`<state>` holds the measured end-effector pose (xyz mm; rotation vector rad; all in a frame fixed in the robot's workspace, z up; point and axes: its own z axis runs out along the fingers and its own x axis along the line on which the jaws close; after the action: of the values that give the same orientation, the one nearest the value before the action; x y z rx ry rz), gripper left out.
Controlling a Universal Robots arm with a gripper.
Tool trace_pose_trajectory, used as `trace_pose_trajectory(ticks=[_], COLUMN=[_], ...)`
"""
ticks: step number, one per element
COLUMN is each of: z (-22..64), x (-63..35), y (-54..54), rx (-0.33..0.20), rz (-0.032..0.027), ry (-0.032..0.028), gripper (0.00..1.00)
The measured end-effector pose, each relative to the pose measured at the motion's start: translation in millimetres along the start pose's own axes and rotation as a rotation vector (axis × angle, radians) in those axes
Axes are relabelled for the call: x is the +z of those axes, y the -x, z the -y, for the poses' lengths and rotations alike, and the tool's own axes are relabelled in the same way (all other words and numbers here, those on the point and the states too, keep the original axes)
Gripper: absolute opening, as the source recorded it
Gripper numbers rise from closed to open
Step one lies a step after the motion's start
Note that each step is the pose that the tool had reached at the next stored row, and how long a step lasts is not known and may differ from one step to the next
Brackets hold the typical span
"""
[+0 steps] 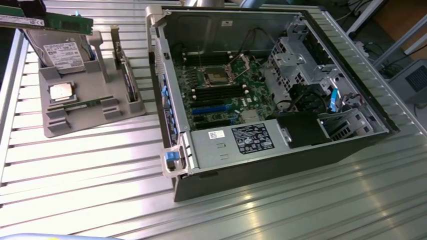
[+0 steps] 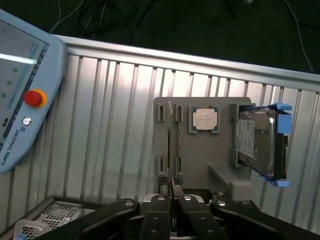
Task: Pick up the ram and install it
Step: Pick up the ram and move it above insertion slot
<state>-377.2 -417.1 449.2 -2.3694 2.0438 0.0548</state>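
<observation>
Above the grey holder (image 1: pixel 80 117), near the tabletop's (image 1: pixel 100 165) far corner on the exterior view's left, the ram (image 1: pixel 67 23) hung level and clear of its slots. It was a narrow green stick crossing in front of the hard drive (image 1: pixel 61 54). The gripper (image 2: pixel 169 182) looked straight down on that holder in the wrist view, its jaws drawn narrow around a thin sliver. That sliver was probably the ram seen edge-on, though it was too dark there to be sure. With the stick in the air and nothing else under it, I judged that the gripper held it and the pick-up was done.

Below, another green stick (image 1: pixel 83 104) sat in the holder's slots, just beside the square silver CPU (image 1: pixel 61 92) and apart from the gripper, so 1 of 2 sticks had left the holder. The hard drive stood on edge in its cradle at the holder's far end. A teach pendant (image 2: pixel 25 95) lay at the tabletop's edge.

The install was not yet done. The open computer case (image 1: pixel 267 85) lay well apart from the ram, toward the exterior view's right, with its motherboard (image 1: pixel 220 107) exposed. The dark memory slots (image 1: pixel 212 95) beside the CPU socket (image 1: pixel 217 76) appeared empty. Carrying the ram across and seating it remained.
</observation>
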Motion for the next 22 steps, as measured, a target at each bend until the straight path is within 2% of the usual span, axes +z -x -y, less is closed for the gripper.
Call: trace_pose_trajectory(ticks=[2,3,7,10,17,20,22], z=[0.7,2.8,10.3,22.4,36.9,44.4,47.5], x=[0.0,0.0,-0.2,-0.5,-0.8,-1.0,-1.0], y=[-0.3,-0.8,-2.3,-4.6,-7.6,-10.1,-10.9], rx=[-0.001,-0.001,-0.001,0.0,0.0,0.001,0.001], rz=[0.0571,0.0658,0.0711,0.0811,0.0966,0.1079,0.1116], ry=[-0.0084,-0.0087,-0.0039,0.0045,0.0161,0.0222,0.0249], gripper=[0.12,0.12,0.12,0.12,0.12,0.12,0.12])
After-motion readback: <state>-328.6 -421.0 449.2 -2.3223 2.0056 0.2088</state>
